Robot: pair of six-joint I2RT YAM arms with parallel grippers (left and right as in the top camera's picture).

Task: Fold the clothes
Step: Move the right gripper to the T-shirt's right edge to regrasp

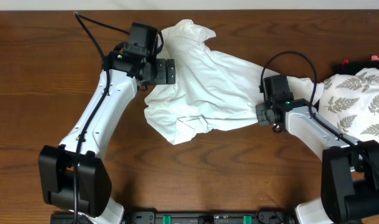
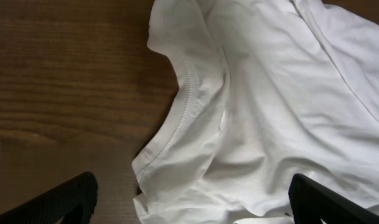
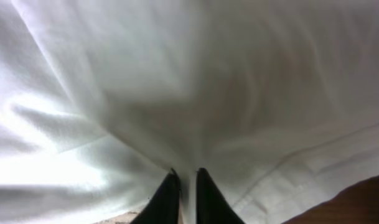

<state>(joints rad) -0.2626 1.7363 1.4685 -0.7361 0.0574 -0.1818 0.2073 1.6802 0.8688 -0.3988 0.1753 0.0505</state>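
the white t-shirt (image 1: 205,84) lies in a crumpled heap in the middle of the brown wood table (image 1: 40,62), a bit toward 12 o'clock. its edges are wavy and folded under, with a bump sticking up at 12 o'clock and a tucked flap at 6 o'clock.

the left gripper (image 1: 167,70) sits at the shirt's 9 o'clock edge. in the left wrist view its fingers (image 2: 65,202) are spread wide, with a stitched edge (image 2: 183,106) of the shirt curling between them and bare wood at 9 o'clock.

the right gripper (image 1: 264,115) is at the shirt's 4 o'clock edge. in the right wrist view its fingertips (image 3: 167,199) are pressed together, pinching a fold of the shirt, and a hem (image 3: 313,162) runs by at 4 o'clock.

there is lots of open wood at 6 o'clock and at 9 o'clock of the heap. at 3 o'clock the room is tight, because a leafy cloth (image 1: 357,106) lies there near the right arm.

the wood is dark and has long lines in it.
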